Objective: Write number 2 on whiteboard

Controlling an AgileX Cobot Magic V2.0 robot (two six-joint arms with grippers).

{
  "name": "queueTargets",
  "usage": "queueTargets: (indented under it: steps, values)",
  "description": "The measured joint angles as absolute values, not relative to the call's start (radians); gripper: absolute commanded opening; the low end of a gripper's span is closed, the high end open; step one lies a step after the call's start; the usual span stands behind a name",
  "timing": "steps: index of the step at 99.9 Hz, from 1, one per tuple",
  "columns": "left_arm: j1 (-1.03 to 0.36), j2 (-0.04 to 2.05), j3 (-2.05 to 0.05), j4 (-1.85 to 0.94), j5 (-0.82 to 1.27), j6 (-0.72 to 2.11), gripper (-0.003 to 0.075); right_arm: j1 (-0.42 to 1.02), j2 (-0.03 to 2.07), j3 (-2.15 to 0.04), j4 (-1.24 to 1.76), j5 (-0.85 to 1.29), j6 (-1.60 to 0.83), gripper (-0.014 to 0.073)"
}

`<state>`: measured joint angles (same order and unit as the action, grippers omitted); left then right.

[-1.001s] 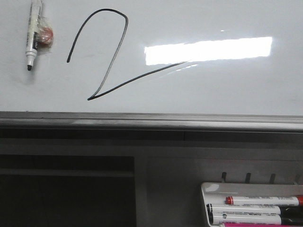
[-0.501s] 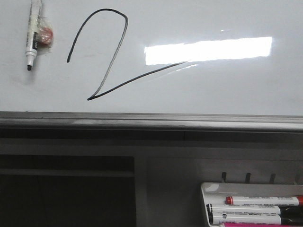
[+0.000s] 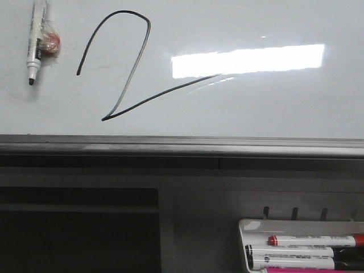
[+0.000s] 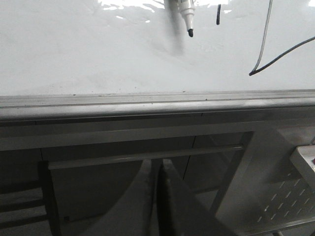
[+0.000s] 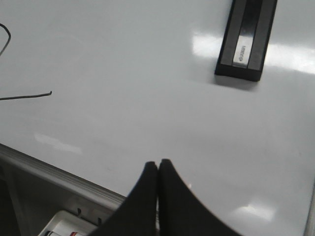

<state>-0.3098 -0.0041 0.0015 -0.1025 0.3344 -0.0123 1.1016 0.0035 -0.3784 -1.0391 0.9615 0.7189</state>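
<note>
The whiteboard (image 3: 256, 108) fills the upper front view above its grey bottom rail (image 3: 182, 145). A black number 2 (image 3: 149, 25) is drawn on it at the left: rounded arch, sharp lower corner, long tail into the glare. Its corner shows in the left wrist view (image 4: 252, 73) and its tail end in the right wrist view (image 5: 47, 93). My left gripper (image 4: 156, 161) is shut and empty, below the rail. My right gripper (image 5: 158, 162) is shut and empty, in front of bare board. Neither gripper shows in the front view.
A marker (image 3: 34, 45) with its tip down hangs on the board left of the 2, a small red magnet (image 3: 52, 41) beside it. A black eraser (image 5: 246, 39) sticks on the board. A white tray (image 3: 250, 227) with markers hangs at the lower right.
The whole front view has shifted slightly to the left. The drawn 2 is unchanged.
</note>
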Motion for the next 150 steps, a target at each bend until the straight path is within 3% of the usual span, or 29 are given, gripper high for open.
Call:
queueTargets:
  steps: [19, 34, 54, 75, 96, 118, 150]
  values:
    - [-0.310, -0.004, 0.001, -0.103, 0.334, -0.012, -0.0020, 0.932, 0.060, -0.347, -0.956, 0.734, 0.692, -0.0071]
    - [-0.310, -0.004, 0.001, -0.103, 0.334, -0.012, -0.0020, 0.680, 0.150, -0.343, -0.733, 0.593, 0.622, -0.0071]
    - [-0.310, -0.004, 0.001, -0.103, 0.334, -0.012, -0.0020, 0.325, 0.247, -0.272, -0.350, 0.350, 0.283, -0.0071]
    - [-0.310, -0.004, 0.001, -0.105, 0.334, -0.012, -0.0020, 0.102, 0.253, -0.063, -0.106, 0.008, 0.040, -0.0071]
    - [-0.310, -0.004, 0.001, -0.105, 0.334, -0.012, -0.0020, 0.023, 0.201, 0.016, -0.031, 0.011, 0.024, -0.0071]
    - [-0.310, -0.004, 0.001, -0.105, 0.334, -0.012, -0.0020, 0.021, 0.010, 0.016, -0.025, 0.308, 0.018, -0.0071]
    - [-0.310, -0.004, 0.001, -0.105, 0.334, -0.012, -0.0020, 0.020, -0.010, 0.014, -0.028, 0.321, 0.017, -0.0071]
